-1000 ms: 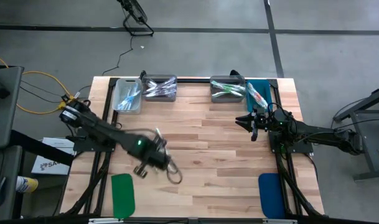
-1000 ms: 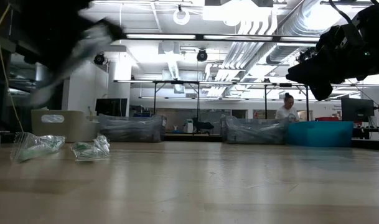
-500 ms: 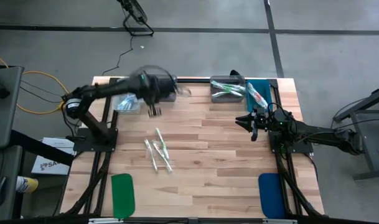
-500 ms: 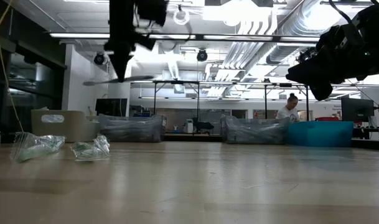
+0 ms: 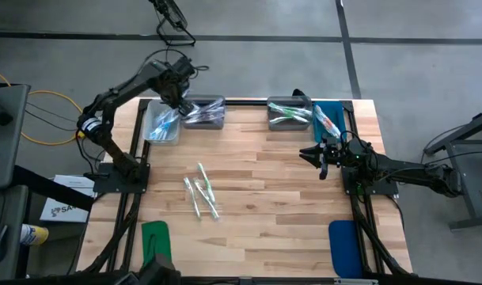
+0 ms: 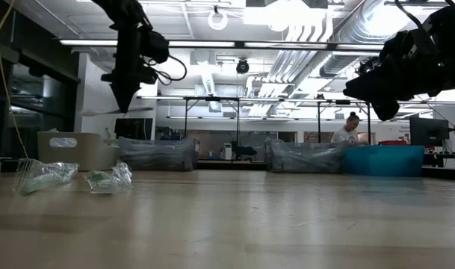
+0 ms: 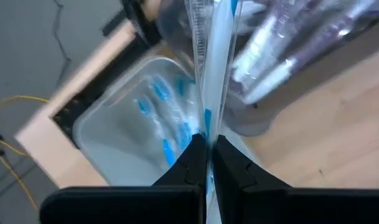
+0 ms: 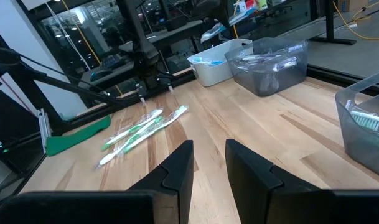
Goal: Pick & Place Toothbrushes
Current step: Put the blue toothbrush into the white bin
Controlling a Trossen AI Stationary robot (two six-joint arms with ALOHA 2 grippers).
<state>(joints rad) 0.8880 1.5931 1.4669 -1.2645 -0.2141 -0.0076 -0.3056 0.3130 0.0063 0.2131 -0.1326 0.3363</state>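
My left gripper (image 5: 180, 100) hangs high over the far left of the table, above the gap between a whitish bin (image 5: 161, 125) and a grey bin (image 5: 204, 113). It is shut on one clear-wrapped toothbrush with blue accents (image 7: 209, 68). Several green-accented toothbrushes (image 5: 201, 192) lie flat on the bare wood in the left middle, also seen from the right wrist (image 8: 141, 129). My right gripper (image 5: 318, 155) waits at the right side, pointing level, open with nothing between its fingers (image 8: 208, 163). My left gripper pinches the wrapped toothbrush between its two fingers, at a stretch with a blue mark (image 7: 207, 122). The fingers come from above, pointing steeply down, and lie across the brush. The brush (image 6: 107, 112) sticks out about level below the fingertips, lifted clear, above the bins.
The whitish bin holds blue-accented brushes. A second grey bin (image 5: 289, 113) with green ones and a blue bin (image 5: 328, 120) stand along the far edge. A green pad (image 5: 156, 244) and a blue pad (image 5: 343, 247) lie at the near corners. Bare wood lies between.
My left gripper has swung from over the loose brushes in the left middle toward the table's far left, rising and rolling about its own axis, and now stands over the bins. It stayed shut, and its toothbrush travelled with it, clear of the table. The right arm kept still.
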